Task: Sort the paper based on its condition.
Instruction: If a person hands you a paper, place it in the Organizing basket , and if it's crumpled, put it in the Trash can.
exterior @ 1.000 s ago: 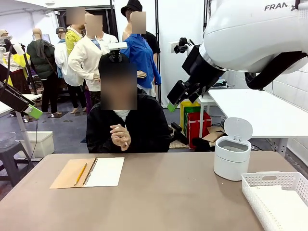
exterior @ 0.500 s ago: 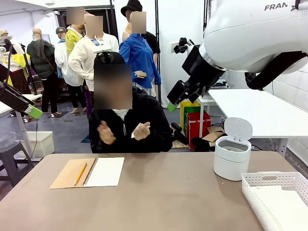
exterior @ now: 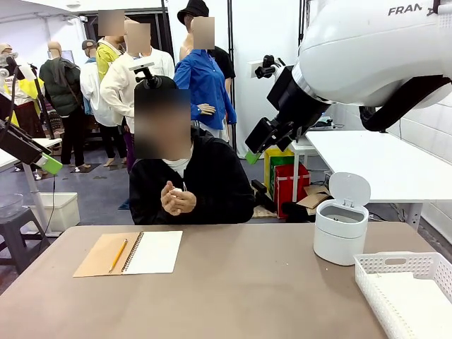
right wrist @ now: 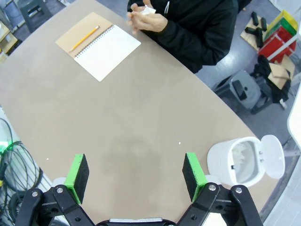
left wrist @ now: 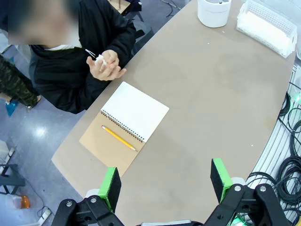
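risk of a fumbled handover or wrong sort: paper (left wrist: 99, 59), a small white wad, apparently crumpled, clasped in person's hands (exterior: 176, 200) at far table edge and mostly hidden, so easy to misjudge or to catch a finger with it. left gripper (left wrist: 165, 181) and right gripper (right wrist: 135, 170) both spread wide, empty, high over table (exterior: 233, 282), well apart from paper. open bin (exterior: 341, 229) and basket (exterior: 406, 282) on robot's right, far from paper.

White paper (right wrist: 149, 10), yellow pencil (exterior: 118, 255), brown table (exterior: 247, 296)
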Controlling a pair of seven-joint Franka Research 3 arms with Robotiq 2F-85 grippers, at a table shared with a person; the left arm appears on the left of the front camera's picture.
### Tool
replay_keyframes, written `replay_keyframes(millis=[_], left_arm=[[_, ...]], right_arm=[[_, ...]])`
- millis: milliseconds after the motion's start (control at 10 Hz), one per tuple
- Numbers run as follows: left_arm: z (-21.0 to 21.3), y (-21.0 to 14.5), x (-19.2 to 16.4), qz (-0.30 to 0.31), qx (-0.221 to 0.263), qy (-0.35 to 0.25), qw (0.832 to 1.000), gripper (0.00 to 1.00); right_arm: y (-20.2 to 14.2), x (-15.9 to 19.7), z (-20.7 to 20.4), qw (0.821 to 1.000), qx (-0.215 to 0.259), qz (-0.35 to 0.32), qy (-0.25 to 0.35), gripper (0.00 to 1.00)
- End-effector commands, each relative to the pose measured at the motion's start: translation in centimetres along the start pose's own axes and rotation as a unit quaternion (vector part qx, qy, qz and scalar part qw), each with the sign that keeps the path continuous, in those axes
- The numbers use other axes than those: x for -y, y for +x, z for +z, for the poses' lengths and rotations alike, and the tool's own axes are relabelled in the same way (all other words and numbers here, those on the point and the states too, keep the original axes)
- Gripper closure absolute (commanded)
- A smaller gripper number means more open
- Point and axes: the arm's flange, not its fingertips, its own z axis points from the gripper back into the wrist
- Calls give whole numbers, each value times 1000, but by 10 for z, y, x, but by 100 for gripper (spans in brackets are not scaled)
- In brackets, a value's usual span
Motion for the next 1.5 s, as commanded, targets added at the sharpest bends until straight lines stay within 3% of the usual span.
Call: replay_keyframes(millis=[0,1400], left_arm=[[0,0,0,2,1,0,1000,0],[0,0,0,2,1,0,1000,0]], right_arm=[[-1,0,-1,1000,-1,-1,0,0],[-1,0,-1,1000,-1,-1,0,0]])
